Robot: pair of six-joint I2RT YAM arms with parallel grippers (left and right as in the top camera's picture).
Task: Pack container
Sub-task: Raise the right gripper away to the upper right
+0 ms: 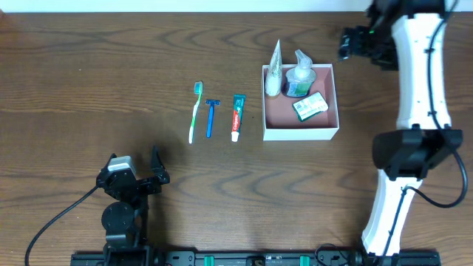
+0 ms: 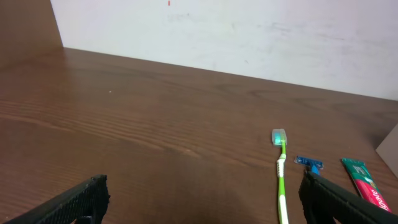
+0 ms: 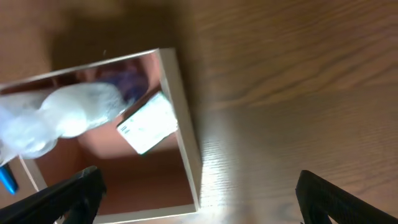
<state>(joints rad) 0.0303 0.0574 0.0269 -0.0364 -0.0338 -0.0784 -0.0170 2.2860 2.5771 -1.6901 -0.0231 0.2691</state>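
Note:
The container [image 1: 300,134], a white box with a pink inside, sits right of centre. It holds a white pouch [image 1: 274,72], a wrapped bottle [image 1: 299,78] and a small green-and-white box [image 1: 310,107]. A green toothbrush [image 1: 195,111], a blue razor [image 1: 211,117] and a toothpaste tube [image 1: 236,117] lie side by side to its left. My left gripper [image 1: 134,161] is open and empty near the front left. My right gripper [image 1: 349,43] is open and empty above the container's right wall [image 3: 184,130]. The small box [image 3: 149,123] and the bottle [image 3: 65,118] show below it.
In the left wrist view, the toothbrush [image 2: 281,177], razor [image 2: 309,163] and toothpaste [image 2: 365,185] lie ahead to the right of the open jaws [image 2: 205,204]. A white wall stands behind the table's far edge. The right arm's white links rise along the right side [image 1: 417,74].

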